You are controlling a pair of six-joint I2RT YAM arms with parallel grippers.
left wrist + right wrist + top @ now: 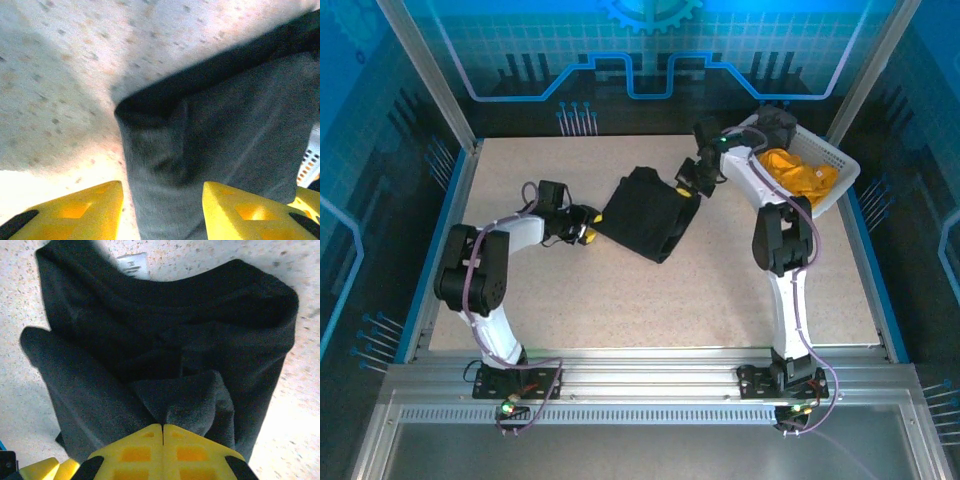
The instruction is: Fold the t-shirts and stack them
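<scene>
Black t-shirt [645, 212] rumpled, half-folded on table [720, 290]. Three shirts: plus orange-yellow t-shirt [798, 172], dark grey t-shirt [775, 122] in one basket [847, 168]. Right gripper [162, 426] pinches black fold; left gripper [162, 185] spread.

Black t-shirt [645, 212] loosely folded on table [620, 300]; orange-yellow t-shirt [798, 172] bunched in basket [847, 165]; dark grey t-shirt [776, 122] beside it.

From above and behind the arm bases we look down over the whole counter [720, 300], while our wrist cameras peer past the left tool [162, 200] and the right tool [162, 429], very close onto the black t-shirt [645, 212] that all three views share.
</scene>
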